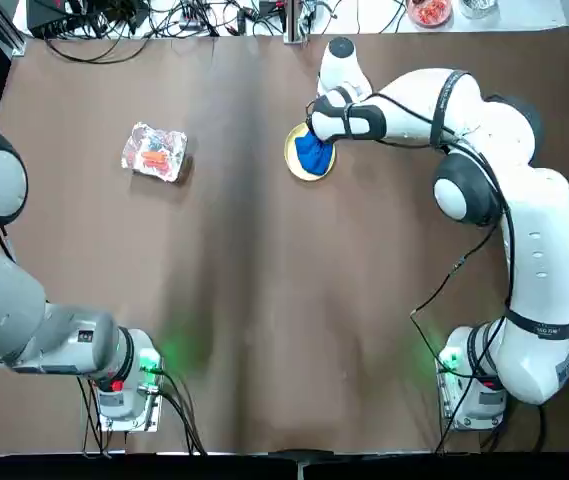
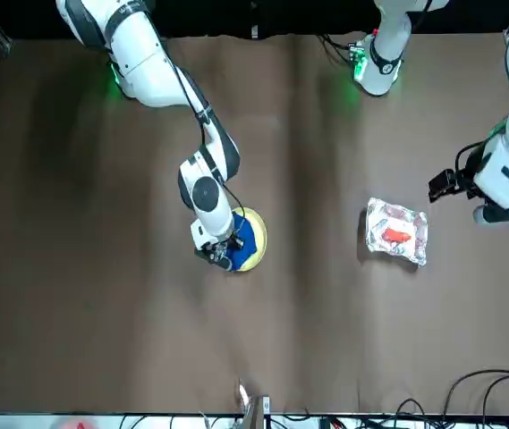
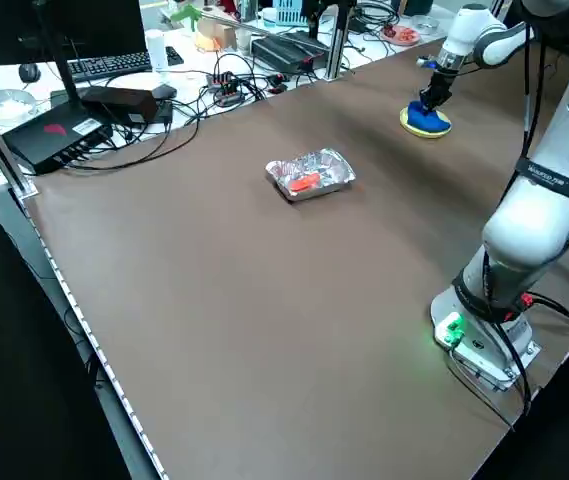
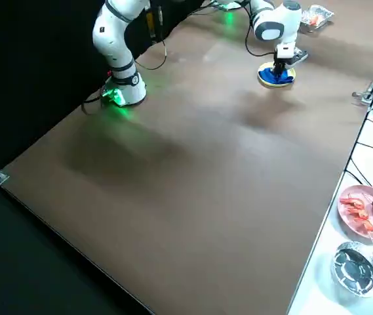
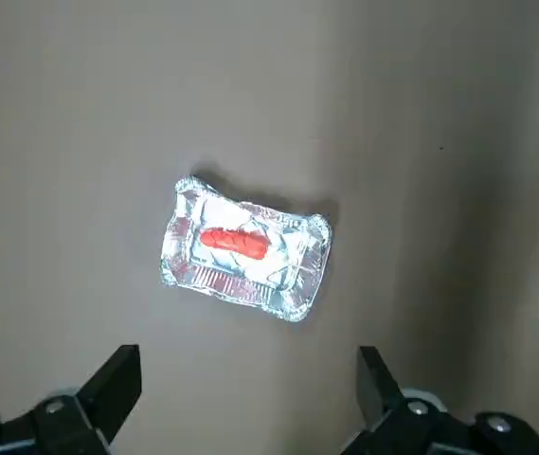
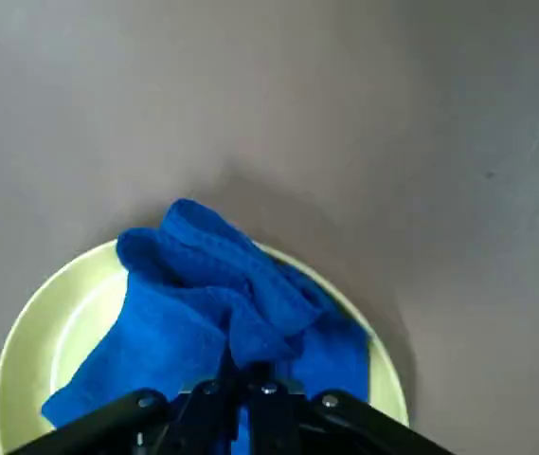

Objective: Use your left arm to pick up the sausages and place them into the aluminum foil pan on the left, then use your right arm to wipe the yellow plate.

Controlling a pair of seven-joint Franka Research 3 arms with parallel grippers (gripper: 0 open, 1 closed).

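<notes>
Sausage (image 5: 235,243) lies inside the foil pan (image 5: 290,275), which sits on the brown table (image 1: 254,330). The left gripper (image 5: 250,379), its fingers wide apart, is off toward the robot's left of the pan. Over the yellow plate (image 6: 23,379), the right gripper (image 6: 236,370) has its fingers clamped on the blue cloth (image 6: 184,322), which lies bunched on the plate.

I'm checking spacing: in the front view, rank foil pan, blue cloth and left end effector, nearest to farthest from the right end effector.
1. Blue cloth, gripped by the right end effector.
2. Foil pan, on the right.
3. Left end effector, farther right.
</notes>
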